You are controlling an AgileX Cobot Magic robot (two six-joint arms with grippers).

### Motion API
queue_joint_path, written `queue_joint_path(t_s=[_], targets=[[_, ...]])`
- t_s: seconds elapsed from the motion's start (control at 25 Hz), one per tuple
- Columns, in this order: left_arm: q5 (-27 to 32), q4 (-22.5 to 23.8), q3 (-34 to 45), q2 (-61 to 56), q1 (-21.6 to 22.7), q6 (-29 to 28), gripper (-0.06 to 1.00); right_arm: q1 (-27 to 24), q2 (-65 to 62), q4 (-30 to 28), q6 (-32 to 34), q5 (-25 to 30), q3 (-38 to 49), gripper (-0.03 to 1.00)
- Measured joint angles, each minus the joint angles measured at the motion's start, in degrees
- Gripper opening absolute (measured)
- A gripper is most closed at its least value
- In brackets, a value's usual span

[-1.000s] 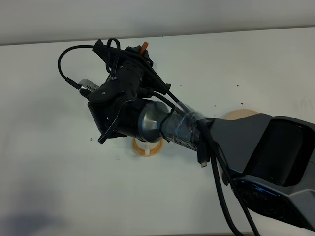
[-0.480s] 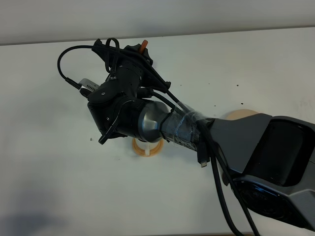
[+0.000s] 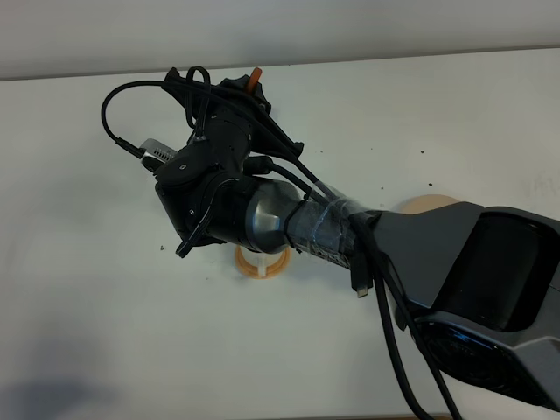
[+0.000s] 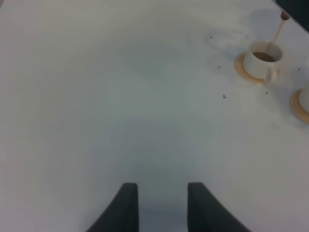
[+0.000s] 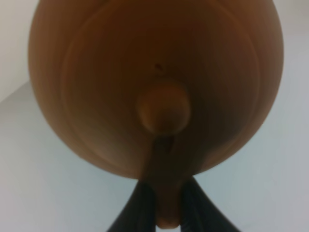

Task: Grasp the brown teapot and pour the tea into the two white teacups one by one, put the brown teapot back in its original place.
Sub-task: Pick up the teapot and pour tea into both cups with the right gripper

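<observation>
The brown teapot [image 5: 154, 82] fills the right wrist view, lid knob [image 5: 163, 108] toward the camera. My right gripper [image 5: 163, 205] is shut on its straight handle. In the exterior high view my right arm [image 3: 227, 188] reaches across the middle and hides the teapot. In the left wrist view one white teacup [image 4: 260, 60] stands on its orange saucer with brown tea inside, and a thin brown stream [image 4: 278, 31] runs down into it. The second teacup [image 4: 304, 99] shows at the frame edge. My left gripper [image 4: 158, 208] is open and empty over bare table.
The pale beige plate [image 3: 429, 203] lies on the right of the white table, partly behind my right arm. An orange saucer [image 3: 261, 264] peeks out under the arm. The table's far edge [image 3: 394, 58] runs along the wall.
The far end of my right gripper has shifted slightly toward the table's far edge. Nothing else has visibly moved.
</observation>
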Motion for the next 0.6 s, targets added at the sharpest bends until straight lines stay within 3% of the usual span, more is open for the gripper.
queue_joint_path(t_s=[0.6], targets=[[0.0, 0.0, 0.0, 0.0, 0.0, 0.0, 0.25, 1.0, 0.0, 0.1, -0.5, 1.2, 0.0, 0.09]])
